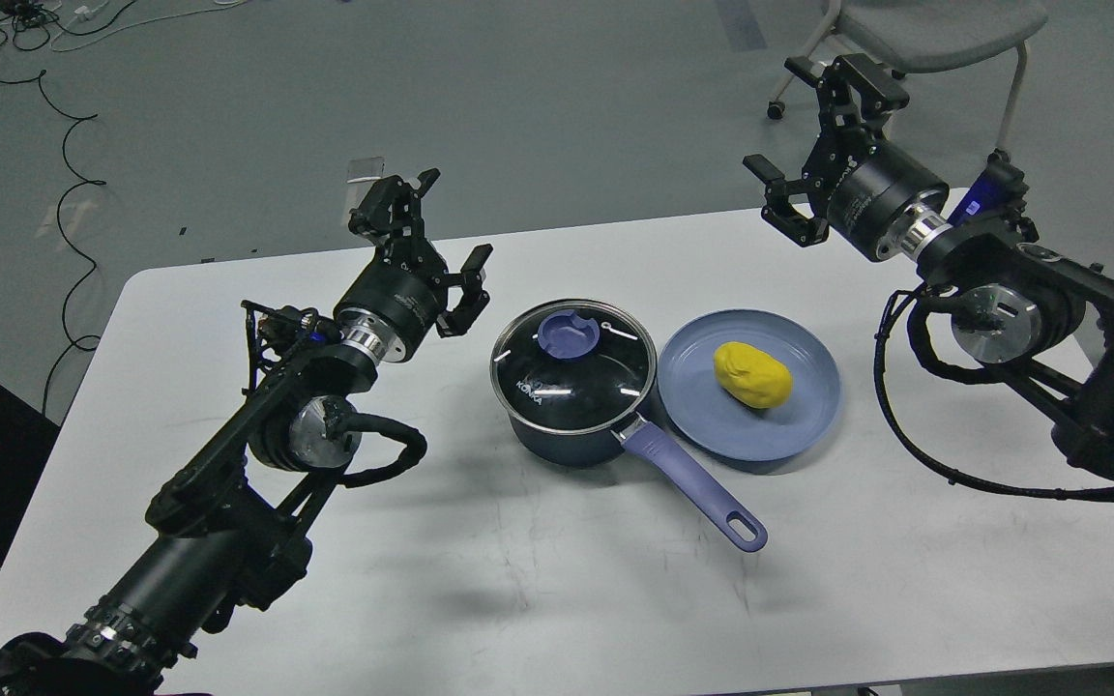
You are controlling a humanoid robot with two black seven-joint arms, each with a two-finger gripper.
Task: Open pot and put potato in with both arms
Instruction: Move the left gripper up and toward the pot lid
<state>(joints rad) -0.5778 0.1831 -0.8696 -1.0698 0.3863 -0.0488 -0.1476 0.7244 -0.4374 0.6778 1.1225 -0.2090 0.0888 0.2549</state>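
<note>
Left gripper hovering over the table's left half, jaws spread wide, holding nothing, just left of the pot. Pot sitting mid-table, nearer the far edge, glass lid resting on it, lavender handle pointing toward the near right. Potato lying on the blue plate, to the pot's right. Right gripper hanging above the far right corner, jaws open, empty.
</note>
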